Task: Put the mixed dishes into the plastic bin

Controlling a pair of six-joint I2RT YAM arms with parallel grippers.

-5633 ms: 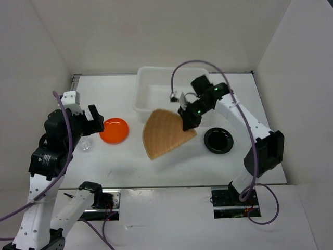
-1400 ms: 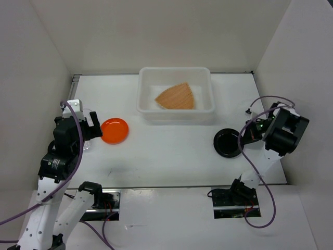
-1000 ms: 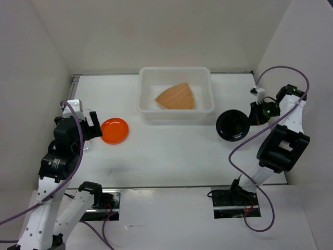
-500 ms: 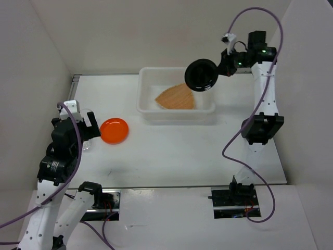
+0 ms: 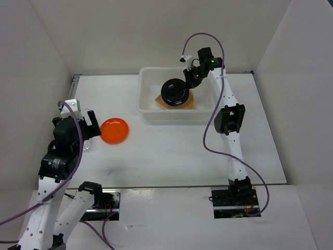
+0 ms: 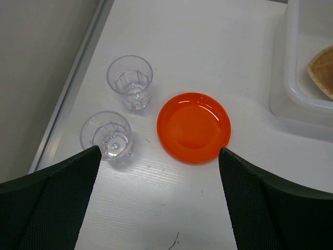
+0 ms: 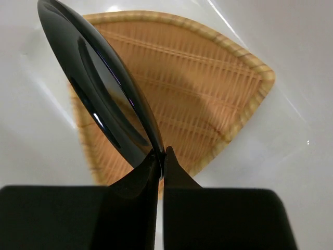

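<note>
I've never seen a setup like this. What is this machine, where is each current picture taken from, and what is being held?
These are two robot arms, bolted side by side at the near edge of a white table. The wide picture comes from a fixed camera above and behind them. The other two come from a camera on each wrist, looking past that arm's own claw. The right claw pinches a black plate by its rim, tilted on edge over the woven basket tray, which lies in the plastic bin. The left claw is open and holds nothing. It hangs above an orange plate and two clear cups standing on the table.
</note>
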